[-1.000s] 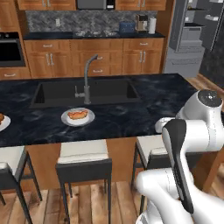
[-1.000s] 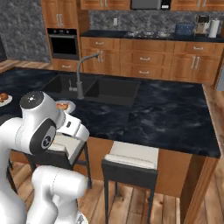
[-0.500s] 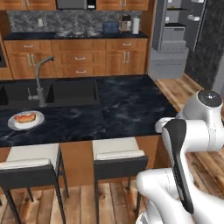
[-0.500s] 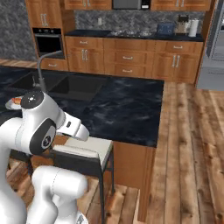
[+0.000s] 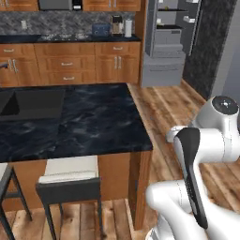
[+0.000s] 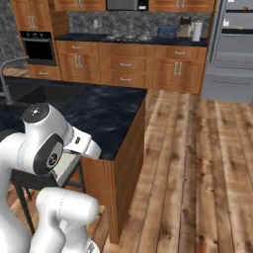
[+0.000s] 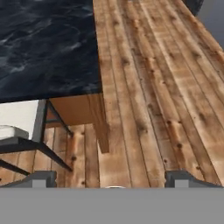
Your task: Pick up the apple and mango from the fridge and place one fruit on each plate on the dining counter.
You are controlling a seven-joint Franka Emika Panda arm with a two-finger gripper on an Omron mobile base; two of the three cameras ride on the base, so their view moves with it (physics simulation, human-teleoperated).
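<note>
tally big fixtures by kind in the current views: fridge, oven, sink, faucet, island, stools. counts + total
fridge: 1
oven: 1
sink: 1
faucet: 1
dining counter: 1
stools: 2, the second one cut by the left edge of the left base view
Total: 7
</note>
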